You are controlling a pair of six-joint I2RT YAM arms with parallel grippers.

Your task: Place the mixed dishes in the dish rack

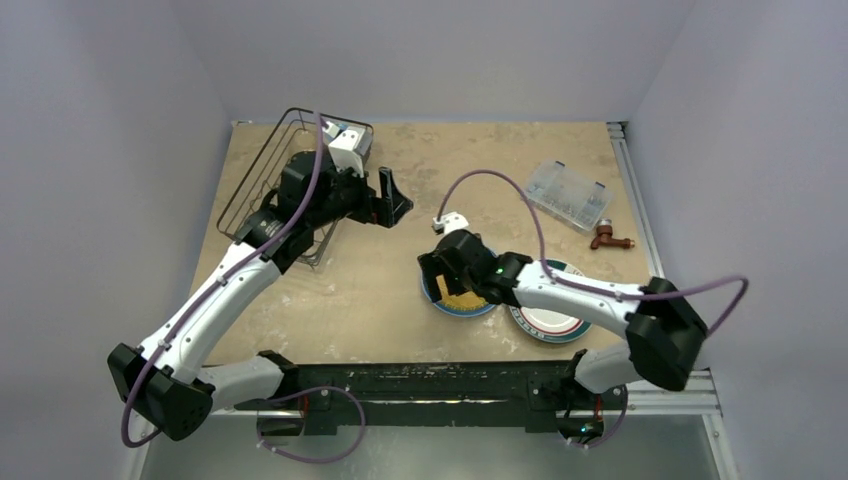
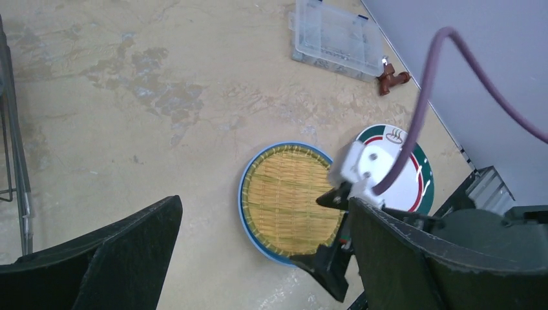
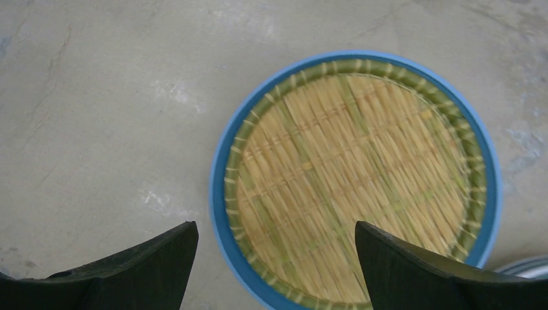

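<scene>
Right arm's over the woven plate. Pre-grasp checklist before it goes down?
1. Right pincer open: ok, jaws wide.
2. Right pincer over the woven plate: ok, jaws either side of its rim.
3. Woven plate alone: ok, the blue is its own rim.
4. White plate apart from woven plate: cannot tell, right arm hides the gap.
5. Left pincer open, empty: ok.
6. Room in dish rack: cannot tell, left arm covers it.
</scene>
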